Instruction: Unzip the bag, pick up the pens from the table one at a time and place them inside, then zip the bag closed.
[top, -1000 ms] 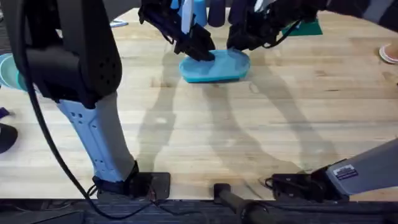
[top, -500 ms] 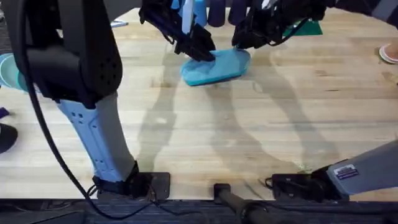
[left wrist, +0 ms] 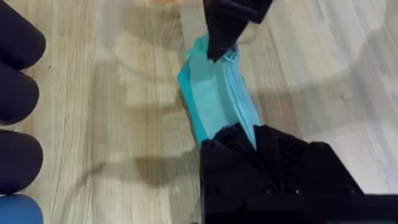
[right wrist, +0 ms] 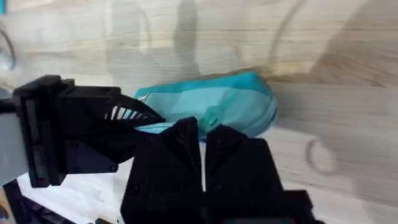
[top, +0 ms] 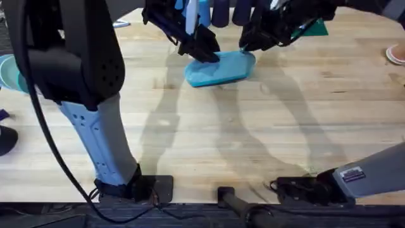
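Two claws on one bag, far middle of the counter point(top: 253, 139).

One light-blue bag point(top: 219, 68) lies on the wood. Left claw point(top: 205, 53) is closed on the bag's left end; right claw point(top: 243, 45) is pinched shut on the bag at the zipper point(right wrist: 210, 117) at its right end. Three dark cylinders point(left wrist: 15, 106) and one blue one point(left wrist: 18, 211) stand beside it.

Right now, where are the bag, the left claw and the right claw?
bag point(top: 220, 69), overhead view, middle of its blue fabric.
left claw point(top: 205, 54), overhead view, tips at the bag's left end.
right claw point(right wrist: 204, 134), right wrist view, between its tips.
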{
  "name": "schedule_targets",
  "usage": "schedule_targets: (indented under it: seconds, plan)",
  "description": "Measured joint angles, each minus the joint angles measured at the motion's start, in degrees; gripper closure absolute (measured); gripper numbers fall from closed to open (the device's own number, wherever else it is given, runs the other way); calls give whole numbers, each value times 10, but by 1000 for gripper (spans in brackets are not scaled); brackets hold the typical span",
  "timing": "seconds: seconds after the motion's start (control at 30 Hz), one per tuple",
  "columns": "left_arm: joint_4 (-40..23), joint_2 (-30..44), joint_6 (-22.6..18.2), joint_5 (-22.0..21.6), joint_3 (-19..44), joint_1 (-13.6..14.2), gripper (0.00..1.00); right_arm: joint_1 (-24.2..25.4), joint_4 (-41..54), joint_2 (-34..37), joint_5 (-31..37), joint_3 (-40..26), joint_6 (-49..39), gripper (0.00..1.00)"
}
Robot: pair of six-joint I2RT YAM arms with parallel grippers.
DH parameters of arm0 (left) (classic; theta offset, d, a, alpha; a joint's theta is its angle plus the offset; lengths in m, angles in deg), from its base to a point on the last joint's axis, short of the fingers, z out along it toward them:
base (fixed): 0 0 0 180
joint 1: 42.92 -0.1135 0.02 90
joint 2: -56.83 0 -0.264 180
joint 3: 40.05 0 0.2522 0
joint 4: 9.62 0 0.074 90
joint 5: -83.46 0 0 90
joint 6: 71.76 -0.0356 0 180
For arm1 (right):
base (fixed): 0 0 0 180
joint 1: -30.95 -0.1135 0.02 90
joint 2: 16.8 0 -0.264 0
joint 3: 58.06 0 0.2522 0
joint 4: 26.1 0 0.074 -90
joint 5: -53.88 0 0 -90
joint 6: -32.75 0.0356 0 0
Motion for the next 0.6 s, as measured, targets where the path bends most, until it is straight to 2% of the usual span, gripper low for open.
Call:
schedule_targets:
  seconds: [0.43, 0.5, 0.6]
  plan:
    - [0, 0, 0, 4, 0, 8, 959, 59, 54, -6, -28, 0, -14, 969]
    - [-9, 0, 0, -12, 0, 5, 959, 80, 61, -9, 17, 0, -20, 970]
    - [-18, 0, 0, -31, 0, -13, 959, 136, 68, -13, 75, -4, -26, 971]
